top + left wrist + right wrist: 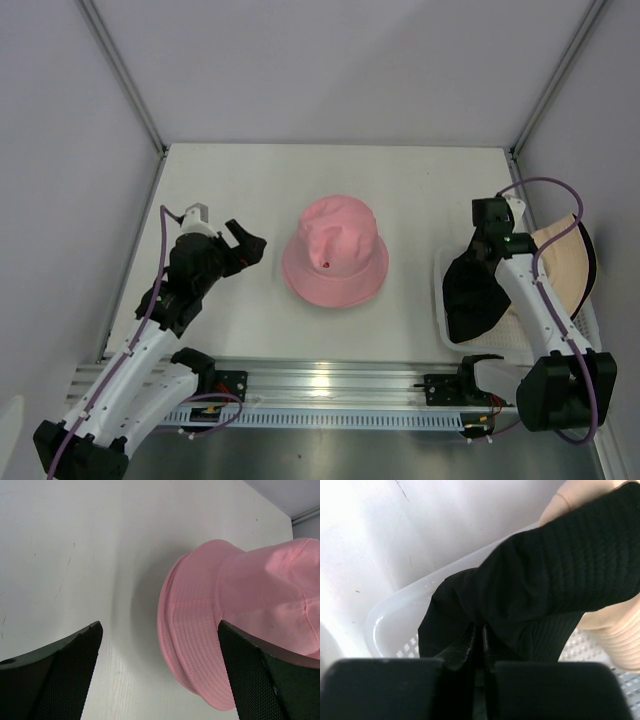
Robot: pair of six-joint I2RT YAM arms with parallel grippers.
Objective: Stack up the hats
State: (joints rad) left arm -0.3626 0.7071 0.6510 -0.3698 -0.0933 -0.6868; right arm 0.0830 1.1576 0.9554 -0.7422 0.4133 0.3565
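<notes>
A soft pink hat [335, 255] sits crown-up at the middle of the white table [230, 180]. Its round top is creased and its floppy brim is quilted with rows of stitching. Seen from the left wrist, the brim edge looks doubled, as if two layers lie together.

To the left of the pink hat, just beside its brim and not touching it, the left gripper [247, 243] hangs with its dark, mesh-textured fingers spread wide and nothing between them.

To the right of the pink hat, well apart from it, the right gripper [479, 640] is clamped tight on a fold of the black hat [470, 295]. That hat's ribbed fabric droops limp over the near side of a white mesh tray [440, 320] of perforated plastic with rounded corners. Farther right again, a beige hat [560, 255] lies in the same tray, partly behind the arm, with its curved brim showing concentric stitch lines.
</notes>
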